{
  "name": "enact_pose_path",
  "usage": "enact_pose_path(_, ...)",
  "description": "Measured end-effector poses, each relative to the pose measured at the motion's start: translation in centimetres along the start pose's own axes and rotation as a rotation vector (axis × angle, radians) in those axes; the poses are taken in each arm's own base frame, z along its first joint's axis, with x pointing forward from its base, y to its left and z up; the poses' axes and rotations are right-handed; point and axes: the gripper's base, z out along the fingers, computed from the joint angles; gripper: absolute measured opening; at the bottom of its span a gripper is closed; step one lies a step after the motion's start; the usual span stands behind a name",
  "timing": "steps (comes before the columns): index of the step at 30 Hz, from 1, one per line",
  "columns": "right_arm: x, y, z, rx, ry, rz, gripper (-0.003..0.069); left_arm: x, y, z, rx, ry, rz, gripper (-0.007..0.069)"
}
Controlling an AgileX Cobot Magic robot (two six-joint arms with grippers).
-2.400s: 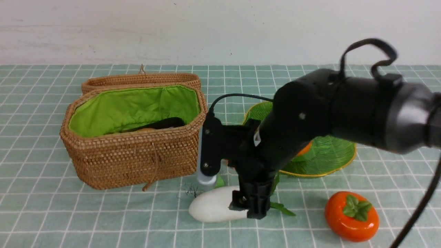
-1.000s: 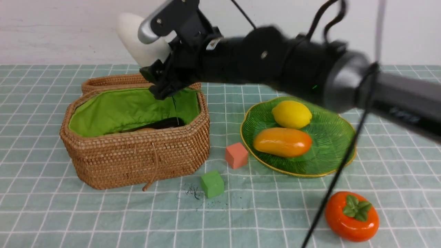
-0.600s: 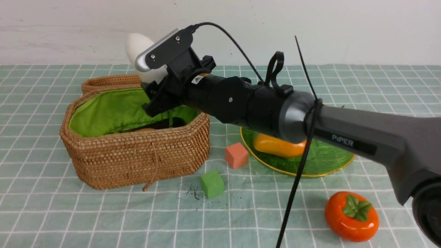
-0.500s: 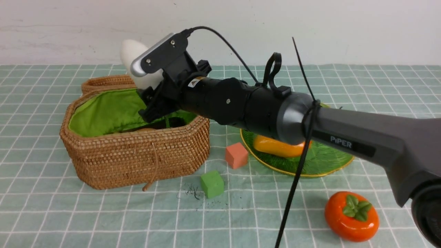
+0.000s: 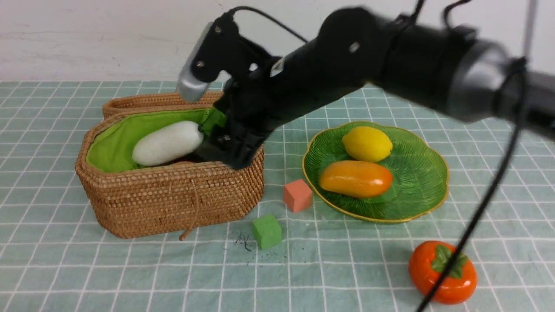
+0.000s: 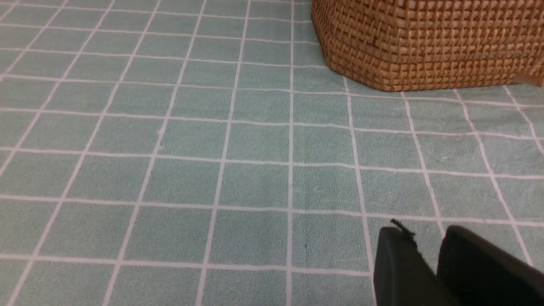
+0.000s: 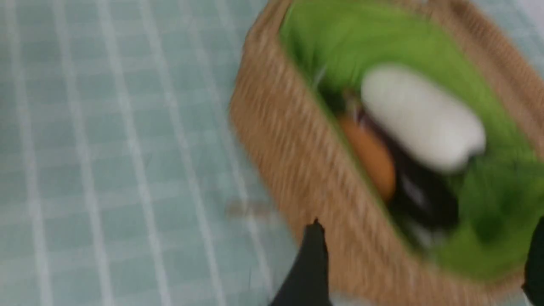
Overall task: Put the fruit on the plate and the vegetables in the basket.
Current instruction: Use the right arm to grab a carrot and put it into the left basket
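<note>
The white radish [image 5: 167, 143] lies in the green-lined wicker basket [image 5: 173, 199], free of any grip. My right gripper [image 5: 227, 151] hangs over the basket's right end, open and empty. Its blurred wrist view shows the radish [image 7: 420, 117] on the brown-orange potato [image 7: 369, 157] and the dark eggplant [image 7: 425, 199], with the gripper [image 7: 425, 272] spread wide above the basket [image 7: 297, 161]. A lemon [image 5: 367, 144] and a mango [image 5: 355, 178] rest on the green plate [image 5: 425, 190]. The persimmon [image 5: 442, 271] sits on the cloth at front right. My left gripper [image 6: 425, 233] hovers low, fingers almost together, empty.
A salmon cube [image 5: 297, 195] and a green cube [image 5: 267, 231] stand on the checked cloth between basket and plate. The basket's lid [image 5: 173, 100] lies open behind it. A black cable hangs across the persimmon. The basket's corner [image 6: 425, 46] shows beyond the left gripper.
The right arm rose and moved over to the basket, the gripper opened, and the radish dropped from it into the basket.
</note>
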Motion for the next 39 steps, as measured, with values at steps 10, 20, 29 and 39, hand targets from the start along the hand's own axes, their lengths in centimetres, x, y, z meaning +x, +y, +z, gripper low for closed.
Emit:
enact_pose_path(10,7.8,-0.2,-12.1,0.112,0.252,0.065,0.057,0.0,0.0,0.0,0.0,0.0,0.001,0.0155)
enact_pose_path(20,18.8,8.4,-6.9,-0.19,0.468,0.2,0.057,0.0,0.0,0.0,0.0,0.0,0.001,0.0165)
enact_pose_path(29,20.6,13.0,-4.4,-0.288,0.491,0.089,0.057,0.0,0.0,0.0,0.0,0.0,0.001,0.0176)
enact_pose_path(39,22.4,13.4,-1.5,-0.354,0.575,0.078,0.0426,0.0,0.0,0.0,0.0,0.0,0.001,0.0185)
